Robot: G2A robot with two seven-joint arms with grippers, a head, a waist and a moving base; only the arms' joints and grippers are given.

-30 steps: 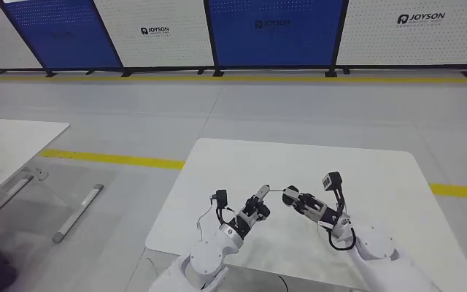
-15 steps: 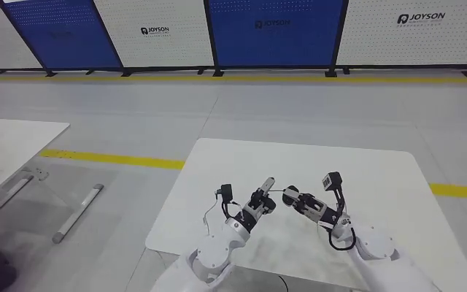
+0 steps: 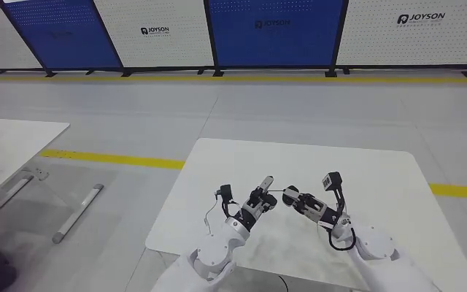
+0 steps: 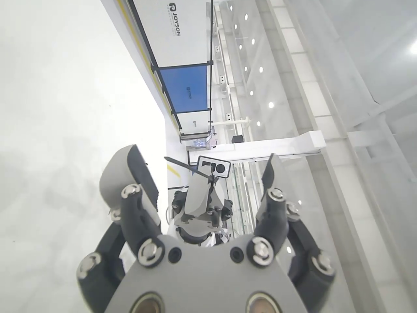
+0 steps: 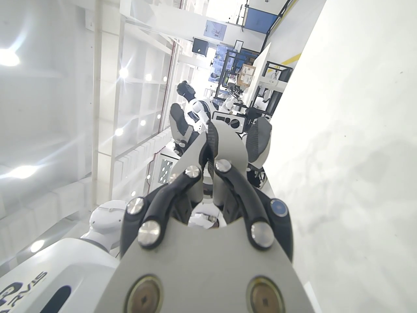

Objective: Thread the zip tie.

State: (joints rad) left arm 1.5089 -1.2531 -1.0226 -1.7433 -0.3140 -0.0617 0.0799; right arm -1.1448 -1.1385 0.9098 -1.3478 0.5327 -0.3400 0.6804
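Over the near half of the white table (image 3: 365,175), 2 grippers face each other tip to tip.

Item 1: left gripper (image 4: 203,156). Fingers spread wide, holding nothing.

Item 2: right gripper (image 4: 208,182). Fingers pressed together, pinching the zip tie (image 4: 187,166) at their tips.

Item 3: zip tie. Black, thin, 1 strip. Its free end juts out of the right gripper toward the gap between the left gripper's spread fingers, above the table between the 2 grippers.

Above the near half of the table (image 3: 365,168), we find the left gripper (image 3: 263,193) and the right gripper (image 3: 291,195) facing each other, close together. The zip tie (image 3: 277,191) sits in the right gripper, its end between the two.
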